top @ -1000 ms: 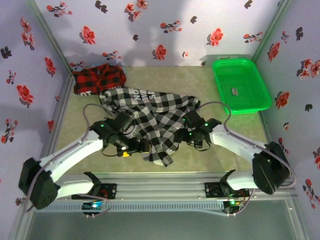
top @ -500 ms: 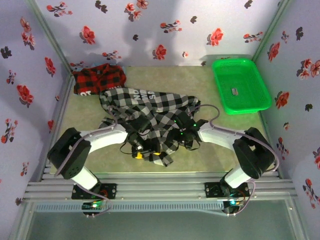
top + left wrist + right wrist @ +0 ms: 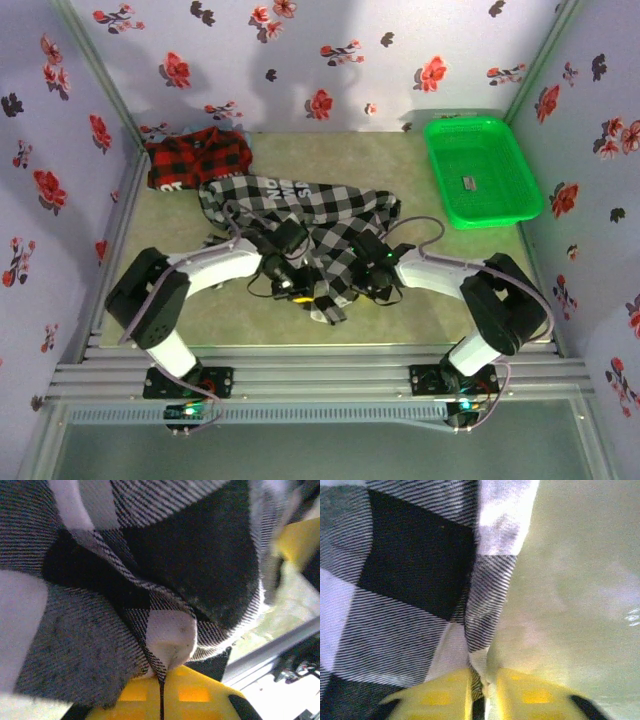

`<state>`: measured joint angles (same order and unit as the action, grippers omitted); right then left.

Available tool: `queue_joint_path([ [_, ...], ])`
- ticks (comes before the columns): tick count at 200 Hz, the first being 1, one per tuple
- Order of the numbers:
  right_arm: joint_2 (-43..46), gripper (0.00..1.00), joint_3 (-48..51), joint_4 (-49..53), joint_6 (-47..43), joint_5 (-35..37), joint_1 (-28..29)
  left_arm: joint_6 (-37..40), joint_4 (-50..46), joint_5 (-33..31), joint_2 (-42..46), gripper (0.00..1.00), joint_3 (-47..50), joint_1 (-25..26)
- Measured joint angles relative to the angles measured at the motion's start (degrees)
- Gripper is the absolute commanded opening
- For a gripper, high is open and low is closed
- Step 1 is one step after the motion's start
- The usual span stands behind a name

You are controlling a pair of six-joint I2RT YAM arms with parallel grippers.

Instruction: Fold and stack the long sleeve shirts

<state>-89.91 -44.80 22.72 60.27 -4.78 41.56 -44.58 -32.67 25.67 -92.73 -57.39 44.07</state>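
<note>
Checked shirt (image 3: 300, 205) lies bunched, long axis left to right.

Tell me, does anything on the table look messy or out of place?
Yes. The checked shirt lies crumpled in the middle, with the left gripper and right gripper each shut on its edge. The red shirt sits folded in the far left corner, on the stack.

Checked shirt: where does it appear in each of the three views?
Top: shirt at the centre of the table.
Left wrist: shirt upper left, pinched by left claw below.
Right wrist: shirt on left, edge in right claw.
Shared landmark: the table.
</note>
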Motion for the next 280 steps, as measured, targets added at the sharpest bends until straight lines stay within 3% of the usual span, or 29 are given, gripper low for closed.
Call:
queue_joint_path([
  [40,0.85,0.0,0.5,0.02,0.2,0.79,0.24,3.54,-9.29,2.91,9.79,0.04,-11.02,-8.5],
  [82,5.14,0.0,4.2,-0.48,-0.09,3.45,1.84,6.23,-12.72,6.82,6.71,0.04,-33.29,-16.52],
  [116,12.96,0.0,7.1,7.3,-0.46,5.11,2.34,6.43,-11.89,8.0,-8.59,0.05,-56.35,-21.88],
  [141,19.89,0.0,7.69,12.35,-0.48,5.75,2.34,5.4,-11.85,7.78,-25.88,0.07,-81.2,-25.94],
  [158,23.69,0.0,8.26,14.56,-0.48,5.88,2.34,0.79,-7.06,7.74,-37.31,0.08,-96.48,-29.0],
  [182,26.25,0.0,9.29,16.61,-0.48,5.42,2.34,-9.35,7.54,6.75,-45.7,0.14,-100.48,-32.98],
  [212,26.29,0.0,9.31,18.45,-0.72,4.5,2.38,-17.97,21.46,1.01,-54.51,0.16,-100.5,-37.57],
  [215,26.29,0.0,9.31,18.58,-0.72,4.44,2.38,-18.43,22.36,0.46,-54.99,0.2,-100.21,-37.86],
  [218,26.32,0.0,9.31,18.75,-0.76,4.44,2.36,-19.1,23.28,-0.04,-55.54,0.31,-99.84,-38.25],
  [228,26.67,0.0,9.31,19.34,-0.92,4.39,2.36,-20.94,26.14,-1.2,-56.81,0.94,-98.75,-39.23],
  [230,26.82,0.0,9.31,19.43,-0.98,4.42,2.36,-21.29,26.67,-1.38,-57.2,0.98,-98.57,-39.45],
  [262,29.27,0.0,9.31,20.09,-1.31,4.39,2.32,-27.71,31.52,1.57,-58.86,1.0,-95.89,-43.01],
  [280,29.73,0.01,9.29,20.09,-1.36,4.37,1.97,-26.1,31.95,4.35,-53.53,1.0,-86.2,-44.41],
])
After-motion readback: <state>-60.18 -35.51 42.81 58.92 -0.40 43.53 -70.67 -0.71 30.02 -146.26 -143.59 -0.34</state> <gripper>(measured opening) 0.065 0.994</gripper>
